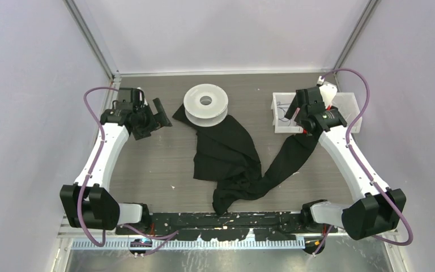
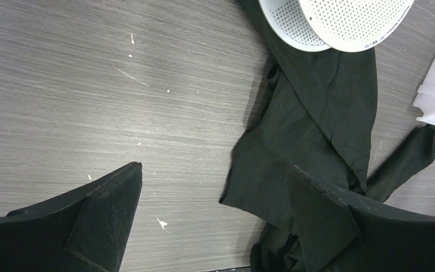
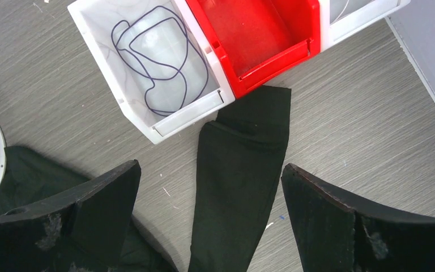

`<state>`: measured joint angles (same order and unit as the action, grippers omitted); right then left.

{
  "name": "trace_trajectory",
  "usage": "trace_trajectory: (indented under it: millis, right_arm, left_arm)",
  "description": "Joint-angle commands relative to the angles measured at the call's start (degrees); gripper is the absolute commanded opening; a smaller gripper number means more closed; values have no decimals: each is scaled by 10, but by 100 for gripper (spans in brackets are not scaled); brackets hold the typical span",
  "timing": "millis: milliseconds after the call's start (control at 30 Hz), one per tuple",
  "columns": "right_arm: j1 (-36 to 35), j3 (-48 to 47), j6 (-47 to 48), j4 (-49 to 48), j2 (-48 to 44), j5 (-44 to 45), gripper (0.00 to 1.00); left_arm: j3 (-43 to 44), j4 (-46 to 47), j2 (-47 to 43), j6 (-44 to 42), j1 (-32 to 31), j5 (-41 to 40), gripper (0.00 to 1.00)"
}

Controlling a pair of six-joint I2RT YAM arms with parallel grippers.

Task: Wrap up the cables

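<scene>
A thin dark cable lies in loose loops inside a white bin; it also shows faintly in the top view. The white spool stands at the back middle on a corner of the black cloth; its perforated rim shows in the left wrist view. My right gripper is open and empty, hovering above the bin's near edge and the cloth's sleeve. My left gripper is open and empty, above bare table left of the spool.
A red bin sits next to the white bin, with another white bin beyond it near the right wall. The black cloth trails from the spool to the table's front middle. Walls close in on both sides and the back.
</scene>
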<state>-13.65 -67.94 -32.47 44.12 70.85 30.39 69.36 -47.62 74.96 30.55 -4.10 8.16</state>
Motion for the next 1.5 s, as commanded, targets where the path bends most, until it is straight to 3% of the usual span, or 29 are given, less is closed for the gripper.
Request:
trace_trajectory:
  millis: [0, 500, 633, 800, 933, 1200, 1400, 1467]
  right_arm:
    - [0, 3, 5, -19, -17, -3, 100]
    - [0, 20, 7, -24, -32, -10, 100]
    - [-1, 25, 0, -28, -35, -26, 100]
    - [0, 21, -13, -19, -42, -46, 100]
    - [0, 22, -23, -15, -60, -61, 100]
    - [-1, 31, -29, 1, -72, -78, 100]
    - [0, 39, -34, 6, -85, -83, 100]
    - [0, 41, -35, 7, -87, -84, 100]
  left_arm:
    - [0, 27, -22, -14, 1, 5, 100]
    - [-13, 49, -20, 0, 1, 37, 99]
    - [-20, 132, 21, 47, 1, 74, 94]
    - [3, 253, 126, 125, 1, 112, 96]
    - [37, 309, 198, 134, 1, 136, 95]
    - [52, 464, 312, 201, 1, 203, 72]
    - [69, 505, 378, 225, 1, 227, 69]
    - [68, 538, 394, 243, 0, 241, 62]
